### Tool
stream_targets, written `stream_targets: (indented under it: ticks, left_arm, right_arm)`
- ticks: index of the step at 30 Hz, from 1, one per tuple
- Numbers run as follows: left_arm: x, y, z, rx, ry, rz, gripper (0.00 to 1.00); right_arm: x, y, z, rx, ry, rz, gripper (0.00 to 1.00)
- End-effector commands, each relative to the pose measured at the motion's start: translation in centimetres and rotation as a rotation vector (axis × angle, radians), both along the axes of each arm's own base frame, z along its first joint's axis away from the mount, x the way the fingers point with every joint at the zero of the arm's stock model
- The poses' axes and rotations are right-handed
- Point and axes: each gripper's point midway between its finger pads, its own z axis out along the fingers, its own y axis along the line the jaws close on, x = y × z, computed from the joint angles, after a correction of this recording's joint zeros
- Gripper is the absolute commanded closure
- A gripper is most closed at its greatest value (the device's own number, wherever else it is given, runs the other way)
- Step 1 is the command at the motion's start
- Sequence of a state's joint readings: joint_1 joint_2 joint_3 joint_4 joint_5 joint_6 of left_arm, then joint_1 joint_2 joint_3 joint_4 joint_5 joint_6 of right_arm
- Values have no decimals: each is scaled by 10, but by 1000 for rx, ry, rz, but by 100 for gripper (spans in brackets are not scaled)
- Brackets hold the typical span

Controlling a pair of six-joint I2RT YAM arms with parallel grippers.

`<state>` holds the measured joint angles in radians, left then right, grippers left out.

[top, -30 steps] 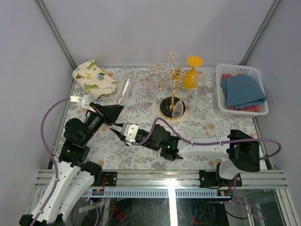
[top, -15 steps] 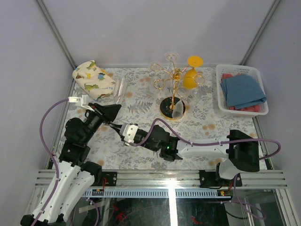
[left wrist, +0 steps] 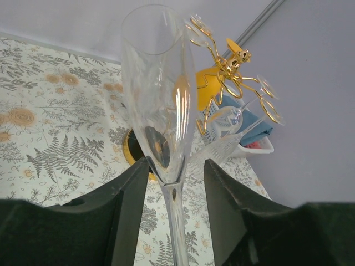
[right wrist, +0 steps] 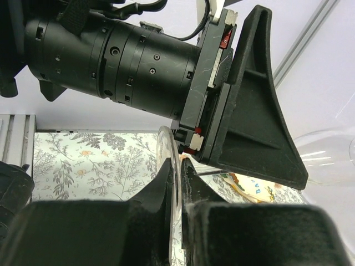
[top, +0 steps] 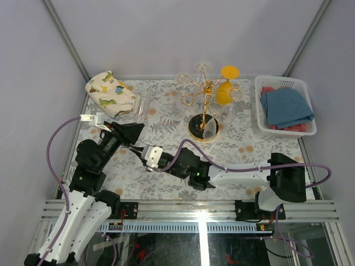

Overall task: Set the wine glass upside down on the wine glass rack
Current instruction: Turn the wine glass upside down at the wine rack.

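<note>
Over the left of the table, right claw clamps the glass foot; left claw sits released around its stem.

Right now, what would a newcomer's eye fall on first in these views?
The clear glass passed between the arms at the table's left: the right gripper is shut on the edge of its foot, and the left gripper has its jaws open on either side of the stem. Next, the gold rack at the middle back, with a yellow glass hung upside down on it.
</note>
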<state>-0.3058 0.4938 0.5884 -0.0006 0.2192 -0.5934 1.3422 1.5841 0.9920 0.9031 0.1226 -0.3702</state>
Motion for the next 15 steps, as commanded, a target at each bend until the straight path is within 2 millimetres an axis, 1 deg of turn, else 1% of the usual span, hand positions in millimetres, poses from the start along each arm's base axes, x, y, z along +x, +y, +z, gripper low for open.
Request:
stream_targets:
  ticks: [1,6,8,9,11,15]
  left_arm:
    - [-13,-3,36,-27,-130,-42,55]
    - [-15,-1,38,-16,-131,-31,49]
    - [-16,0,40,-14,-134,-29,35]
    - [-16,0,40,-11,-133,-26,32]
    - [-17,2,41,-4,-131,-20,30]
    - [-17,7,40,14,-126,7,28]
  right_arm:
    - [10,-11,29,97,39,-65,100]
    - [12,-15,21,81,45,-78,100]
    - [12,-17,18,74,48,-82,100]
    - [12,-18,16,68,49,-84,100]
    - [12,-20,12,57,50,-89,100]
    - [15,-26,6,45,51,-111,100]
